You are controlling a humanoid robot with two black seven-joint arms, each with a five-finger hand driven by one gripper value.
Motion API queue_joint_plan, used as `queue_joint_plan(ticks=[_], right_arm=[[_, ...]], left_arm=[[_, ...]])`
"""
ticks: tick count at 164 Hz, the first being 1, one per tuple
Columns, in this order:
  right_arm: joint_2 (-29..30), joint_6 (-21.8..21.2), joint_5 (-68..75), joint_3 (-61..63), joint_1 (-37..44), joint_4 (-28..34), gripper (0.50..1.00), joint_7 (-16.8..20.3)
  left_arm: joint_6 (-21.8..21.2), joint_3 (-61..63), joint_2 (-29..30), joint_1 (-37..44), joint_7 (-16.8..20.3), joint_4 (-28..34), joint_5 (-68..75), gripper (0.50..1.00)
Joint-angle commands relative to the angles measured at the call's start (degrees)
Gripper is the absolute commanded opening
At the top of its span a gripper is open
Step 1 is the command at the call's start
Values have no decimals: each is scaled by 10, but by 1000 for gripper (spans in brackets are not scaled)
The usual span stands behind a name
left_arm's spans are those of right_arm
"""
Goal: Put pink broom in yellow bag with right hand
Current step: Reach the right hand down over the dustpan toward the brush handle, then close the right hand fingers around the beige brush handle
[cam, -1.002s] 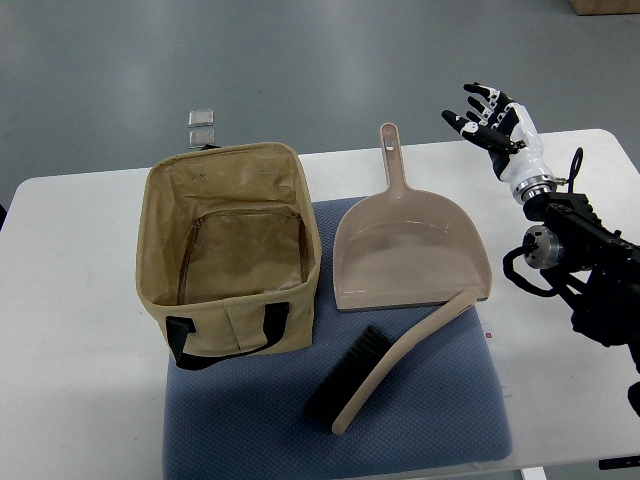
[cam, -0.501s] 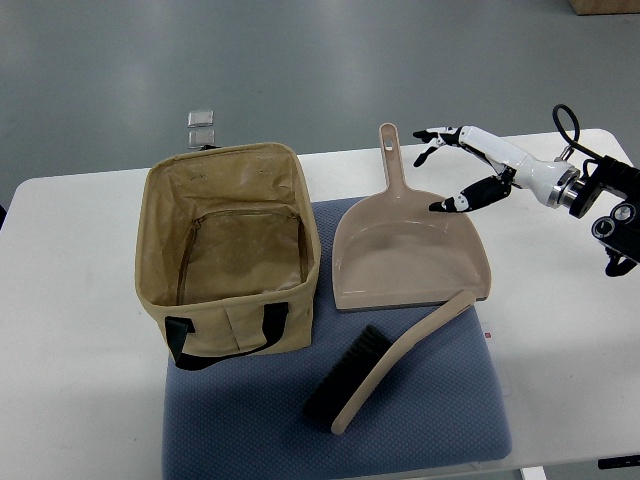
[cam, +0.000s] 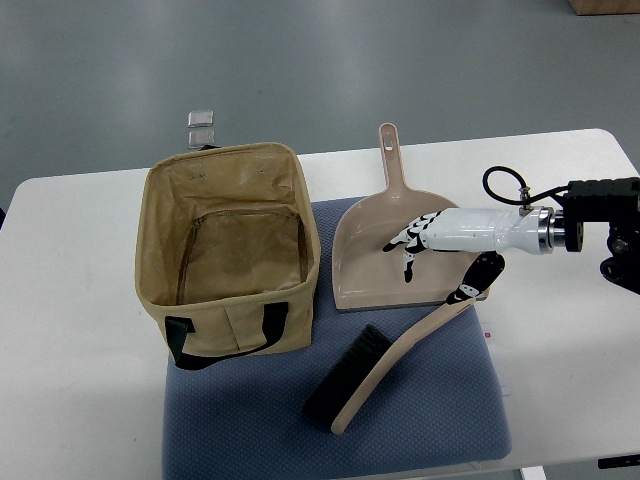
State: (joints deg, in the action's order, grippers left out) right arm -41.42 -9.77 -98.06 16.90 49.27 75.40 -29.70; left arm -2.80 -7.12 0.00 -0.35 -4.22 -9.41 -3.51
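The pink broom (cam: 385,367) lies on the blue mat (cam: 420,410), its black bristles toward the lower left and its handle running up to the right. My right hand (cam: 440,262) reaches in from the right, low over the pink dustpan (cam: 385,255). Its fingers (cam: 408,242) are spread above the pan and its thumb (cam: 477,281) hangs just above the upper end of the broom's handle. The hand holds nothing. The yellow bag (cam: 232,250) stands open at the left, its inside bare, with black straps on its near side.
The dustpan lies between bag and hand, its handle pointing to the table's far edge. The white table (cam: 70,330) carries the mat under bag, pan and broom. Two small clear squares (cam: 201,125) lie on the floor beyond the table.
My right hand has swung from above the table's far right corner down and left, over the dustpan, ending with its thumb close over the broom's handle. Broom, pan and bag have not moved.
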Motion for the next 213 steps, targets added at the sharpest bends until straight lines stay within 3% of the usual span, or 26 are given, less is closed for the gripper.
queue_joint_plan(ticks=[1,100,124,213], right_arm=[[-2,-2,-1,-4,1,18,928,3],[20,5,-6,-2,-45,25,928,26],[29,17,-6,-1,-52,19,928,54],[36,31,-8,1,-73,19,926,56]], left_arm=[[0,0,0,0,0,0,0,1000],[0,0,0,0,0,0,0,1000],[0,0,0,0,0,0,0,1000],[0,0,0,0,0,0,0,1000]])
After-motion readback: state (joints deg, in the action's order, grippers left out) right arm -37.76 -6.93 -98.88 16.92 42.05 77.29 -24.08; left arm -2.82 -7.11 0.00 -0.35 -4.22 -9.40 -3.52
